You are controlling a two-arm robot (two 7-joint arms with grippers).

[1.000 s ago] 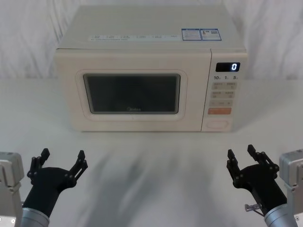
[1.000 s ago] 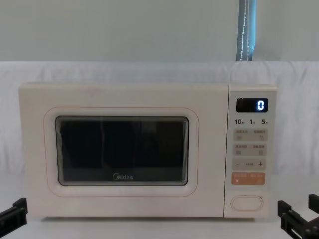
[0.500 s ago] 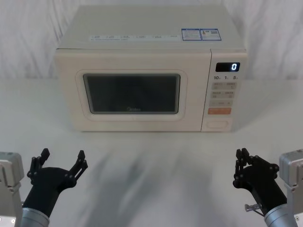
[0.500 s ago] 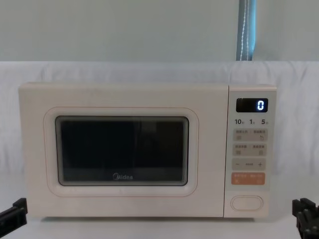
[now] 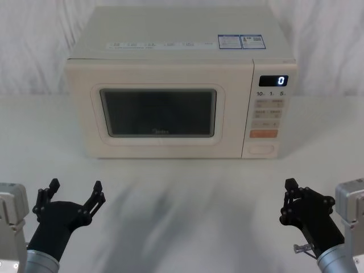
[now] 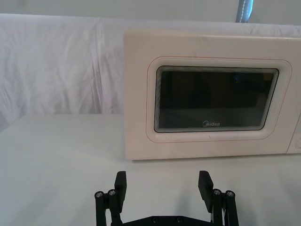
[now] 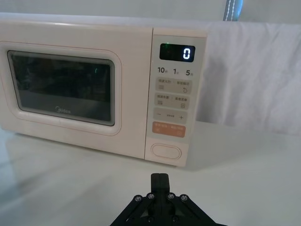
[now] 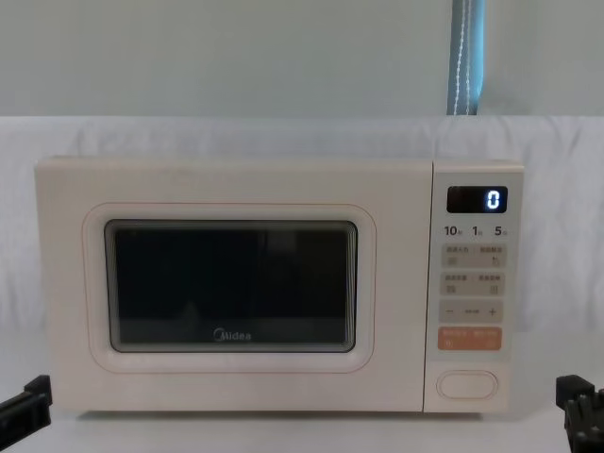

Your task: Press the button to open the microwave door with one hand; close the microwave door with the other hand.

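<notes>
- One microwave [image 5: 176,85], standing at the far middle of the table [image 5: 182,193].
- One microwave door [image 5: 156,111], with one dark window [image 5: 158,112].
- One digital display [image 5: 273,81], showing a single "0".
- One large cream button [image 5: 262,149] at the near end of the keypad strip.
- One orange key [image 5: 263,134] just above it.
- Two black grippers: the left gripper [image 5: 73,194] with fingers spread, the right gripper [image 5: 291,191] with fingers together.

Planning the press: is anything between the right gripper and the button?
Nothing visible. The right gripper, jaws shut, sits low before the microwave; only bare table lies between it and the button.
</notes>
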